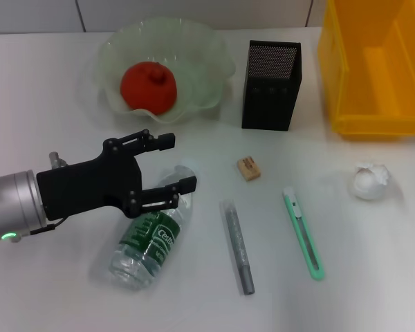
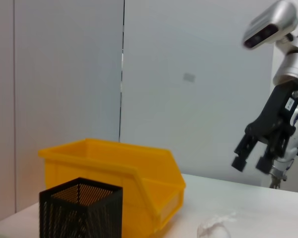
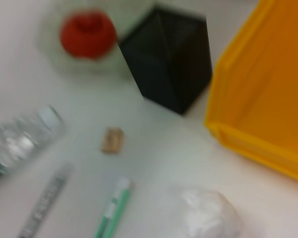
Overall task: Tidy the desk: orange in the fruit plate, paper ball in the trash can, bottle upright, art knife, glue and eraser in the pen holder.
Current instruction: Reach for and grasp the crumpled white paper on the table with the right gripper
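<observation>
A clear bottle [image 1: 149, 238] with a green label lies on its side on the white desk. My left gripper [image 1: 183, 161] is open, its black fingers spread above the bottle's neck end. A red-orange fruit [image 1: 149, 86] sits in the glass fruit plate [image 1: 207, 62]. An eraser [image 1: 248, 168], a grey glue stick [image 1: 237, 245], a green art knife [image 1: 303, 232] and a white paper ball [image 1: 370, 181] lie on the desk. The black mesh pen holder [image 1: 271, 83] stands behind them. My right gripper [image 2: 251, 163] hangs open above the desk, beyond the paper ball [image 2: 213, 229].
A yellow bin [image 1: 373, 69] stands at the back right, next to the pen holder. The right wrist view shows the eraser [image 3: 112, 140], knife [image 3: 113, 208], glue stick [image 3: 44, 206] and paper ball [image 3: 206, 213] below it.
</observation>
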